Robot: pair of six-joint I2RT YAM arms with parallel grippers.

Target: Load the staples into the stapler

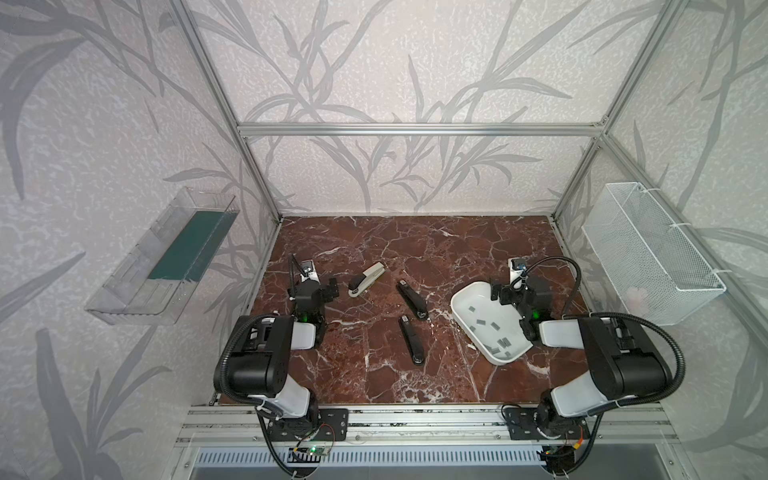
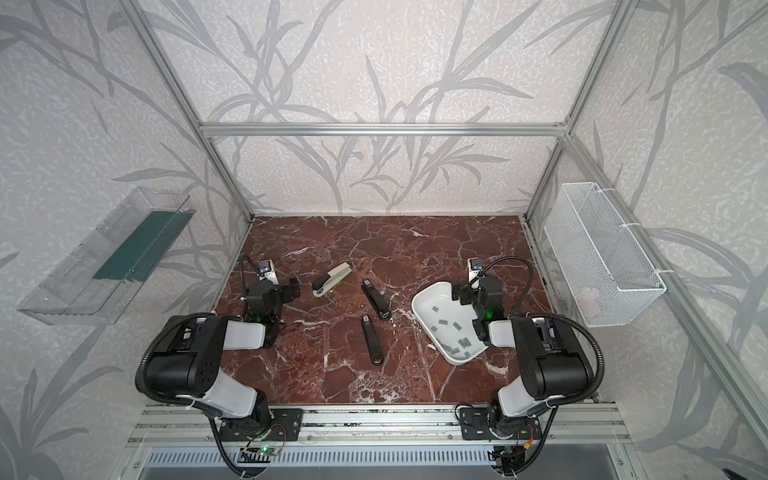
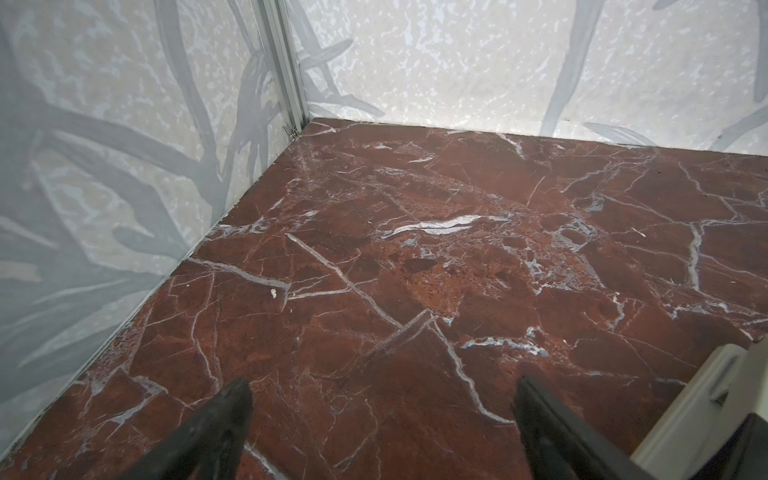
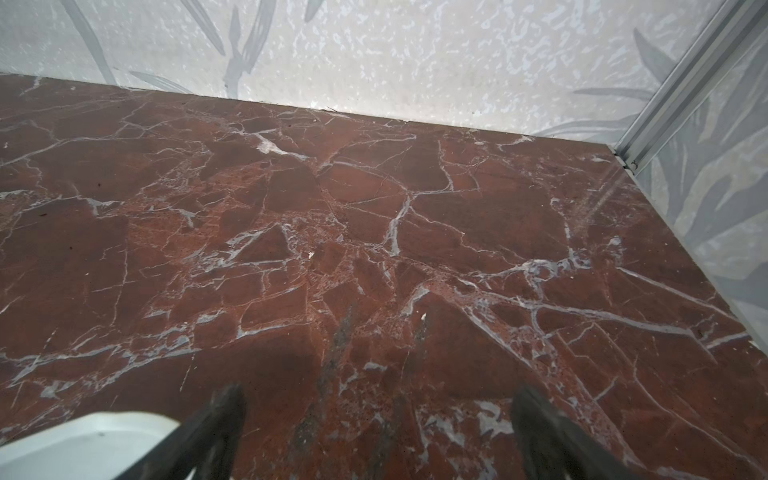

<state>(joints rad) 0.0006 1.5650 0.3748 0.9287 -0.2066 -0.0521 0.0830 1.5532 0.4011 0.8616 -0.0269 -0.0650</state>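
1. Staples (image 1: 492, 324) first: loose grey strips lie flat inside the white tray (image 1: 461, 303), right of centre on the marble tabletop (image 1: 415, 245), bunching toward the tray's near corner.
2. Over to the right gripper (image 4: 380, 388). It hangs above the tray's far rim, jaws spread wide with nothing between them, and open marble runs ahead to the back wall.
3. The left gripper (image 3: 383, 381) is spread wide and empty too, low near the tabletop's left edge, with the cream stapler (image 1: 365, 279) just beside it on the inner side.
4. In both top views, 2 black staplers lie mid-table between the arms. The far black stapler (image 1: 411, 300) angles toward the tray, and the near black stapler (image 1: 411, 340) points at the front edge. Their ends are close but apart.
5. Room to move? A strip of the tabletop along the back wall is open from wall to wall, and there is a broad strip along the front edge.
6. Past the edges, a clear bin (image 1: 166, 257) hangs on the left wall and a mesh basket (image 1: 648, 253) on the right.
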